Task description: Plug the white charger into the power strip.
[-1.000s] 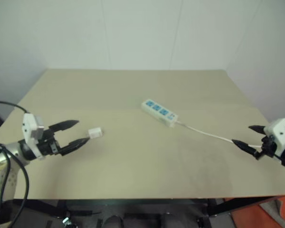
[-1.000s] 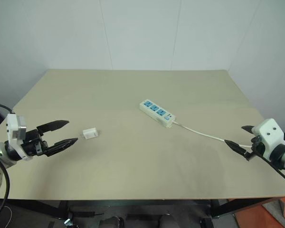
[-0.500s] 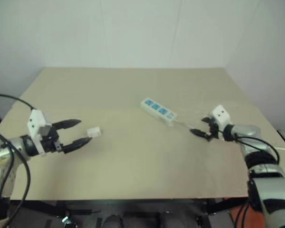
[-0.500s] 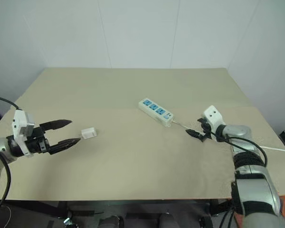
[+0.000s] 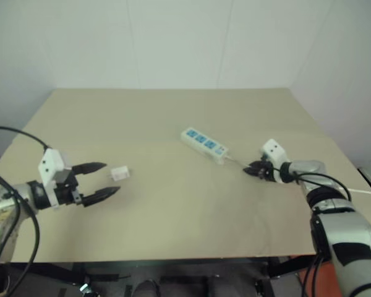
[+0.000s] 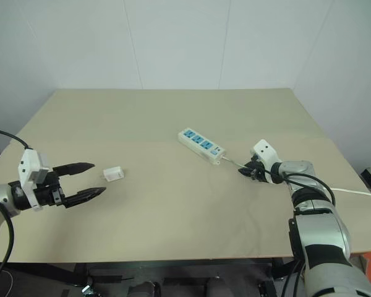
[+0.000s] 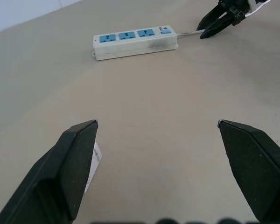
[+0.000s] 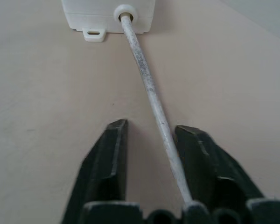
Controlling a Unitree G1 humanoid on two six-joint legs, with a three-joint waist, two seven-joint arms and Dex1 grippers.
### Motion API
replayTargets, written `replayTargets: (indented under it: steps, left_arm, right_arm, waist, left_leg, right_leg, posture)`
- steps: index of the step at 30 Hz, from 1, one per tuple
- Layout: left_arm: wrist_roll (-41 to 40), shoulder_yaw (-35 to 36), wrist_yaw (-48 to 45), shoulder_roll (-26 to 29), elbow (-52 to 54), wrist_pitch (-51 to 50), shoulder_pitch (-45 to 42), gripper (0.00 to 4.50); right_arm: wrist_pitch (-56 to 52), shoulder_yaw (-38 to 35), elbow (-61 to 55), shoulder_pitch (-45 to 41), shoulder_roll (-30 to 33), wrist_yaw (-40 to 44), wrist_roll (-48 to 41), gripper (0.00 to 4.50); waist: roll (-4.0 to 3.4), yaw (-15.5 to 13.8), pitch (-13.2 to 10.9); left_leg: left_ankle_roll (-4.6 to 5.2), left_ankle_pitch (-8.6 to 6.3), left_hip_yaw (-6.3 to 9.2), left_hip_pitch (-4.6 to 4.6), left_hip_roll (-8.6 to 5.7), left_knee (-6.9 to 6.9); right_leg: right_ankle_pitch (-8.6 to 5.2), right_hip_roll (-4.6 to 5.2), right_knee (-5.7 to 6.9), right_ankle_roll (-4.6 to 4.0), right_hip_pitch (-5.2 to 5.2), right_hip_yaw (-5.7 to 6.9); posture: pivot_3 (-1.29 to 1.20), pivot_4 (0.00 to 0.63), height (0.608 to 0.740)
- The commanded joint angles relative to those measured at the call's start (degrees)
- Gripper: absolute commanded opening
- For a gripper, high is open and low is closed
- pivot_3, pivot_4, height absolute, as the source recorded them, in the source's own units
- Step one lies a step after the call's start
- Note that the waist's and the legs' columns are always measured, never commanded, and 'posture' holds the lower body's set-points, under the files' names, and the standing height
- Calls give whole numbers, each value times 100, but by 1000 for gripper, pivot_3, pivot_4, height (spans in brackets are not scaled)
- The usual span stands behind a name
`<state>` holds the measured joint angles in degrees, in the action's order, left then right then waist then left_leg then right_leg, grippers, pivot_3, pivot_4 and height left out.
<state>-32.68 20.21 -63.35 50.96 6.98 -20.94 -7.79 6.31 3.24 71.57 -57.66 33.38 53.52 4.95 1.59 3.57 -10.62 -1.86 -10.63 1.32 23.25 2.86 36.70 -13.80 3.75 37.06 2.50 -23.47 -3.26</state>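
White charger lies on table, just past wide-open, empty left gripper. Power strip sits mid-table; right gripper at its 4 o'clock, jaws narrowed around cable, grip unclear.

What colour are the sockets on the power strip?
Blue, on the white power strip; clearest in the left wrist view.

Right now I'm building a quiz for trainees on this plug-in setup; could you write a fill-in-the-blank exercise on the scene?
1. The power strip has ___ blue sockets.
2. The right gripper has its fingers on either side of the strip's thin white ___.
3. The white charger lies on the table in front of the ___ gripper.
4. The left gripper has its fingers spread ___.

Missing words: three; cable; left; open
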Motion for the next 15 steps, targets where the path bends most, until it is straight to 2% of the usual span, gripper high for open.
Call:
replayTargets:
  steps: [1,3,9,11,15]
  left_arm:
    - [56,104,-27,66,-101,226,-204,4500]
    - [68,89,-67,49,-137,275,-225,4500]
    - [52,130,-143,18,-110,342,-155,4500]
    - [31,176,-159,38,-99,318,-117,4500]
    - [20,178,-224,44,-111,295,-44,4500]
  right_arm:
    - [127,41,76,-101,6,7,132,694]
    - [153,3,61,-80,10,122,112,32]
    - [445,-115,-469,231,99,394,-81,11]
    - [370,-203,-1444,723,223,806,-370,11]
    - [-706,-707,-4962,2586,677,918,-1155,11]
  waist:
    - [0,7,0]
    - [0,21,0]
    - [0,32,0]
    - [0,22,0]
    - [-5,-86,-4]
  left_leg:
    - [0,0,0,0,0,0]
    - [0,0,-1,0,0,0]
    - [0,0,0,1,1,-1]
    - [0,0,0,1,1,-1]
    - [0,-1,0,11,0,-7]
  right_leg:
    - [0,-1,-1,0,0,0]
    - [0,-1,-1,0,0,0]
    - [0,-1,-1,0,0,-1]
    - [0,-1,-1,0,0,-1]
    - [-1,1,0,1,-7,0]
  posture:
    - [0,150,740]
    - [0,150,740]
    - [0,150,740]
    - [0,150,740]
    - [0,150,740]
